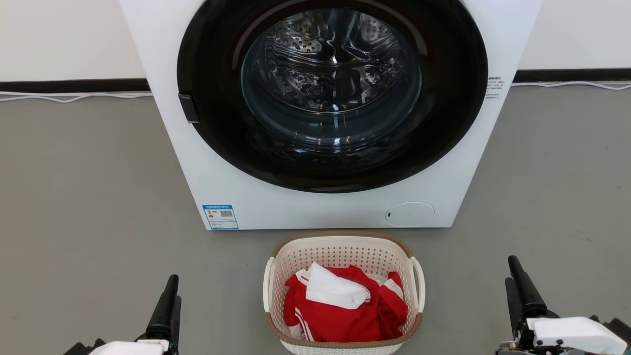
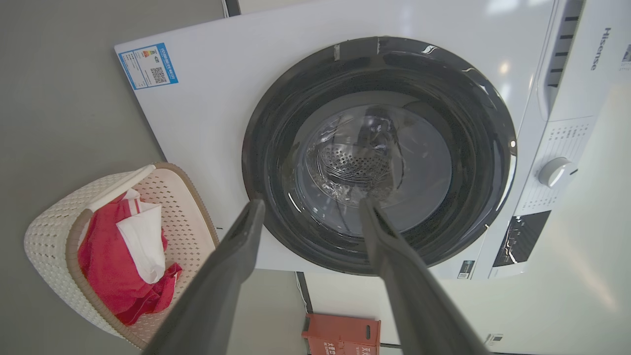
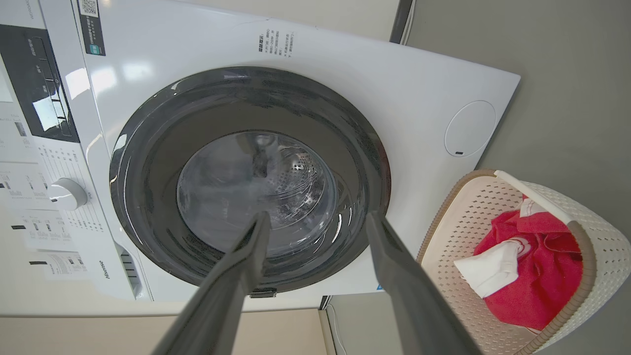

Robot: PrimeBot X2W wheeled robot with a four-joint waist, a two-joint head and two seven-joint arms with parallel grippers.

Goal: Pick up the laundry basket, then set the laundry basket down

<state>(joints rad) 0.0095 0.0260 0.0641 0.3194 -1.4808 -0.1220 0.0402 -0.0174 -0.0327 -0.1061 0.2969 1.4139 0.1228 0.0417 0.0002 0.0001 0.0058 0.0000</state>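
The laundry basket (image 1: 340,236) stands on the grey floor just in front of the washing machine, cream-white and perforated with a brown rim and white loop handles. A red and white garment (image 1: 345,308) lies inside it. My left gripper (image 1: 170,291) is low at the left, well apart from the basket, and my right gripper (image 1: 512,271) is low at the right, also apart from it. In the left wrist view the left gripper (image 2: 311,207) is open with nothing between its fingers, the basket (image 2: 54,231) off to one side. The right gripper (image 3: 318,219) is likewise open and empty, beside the basket (image 3: 599,217).
A white front-loading washing machine (image 1: 222,167) with its round dark door (image 1: 330,88) shut rises right behind the basket. White cables (image 1: 74,97) run along the wall's base. A red box (image 2: 342,335) sits near the machine's side. Open grey floor (image 1: 88,197) lies on both sides.
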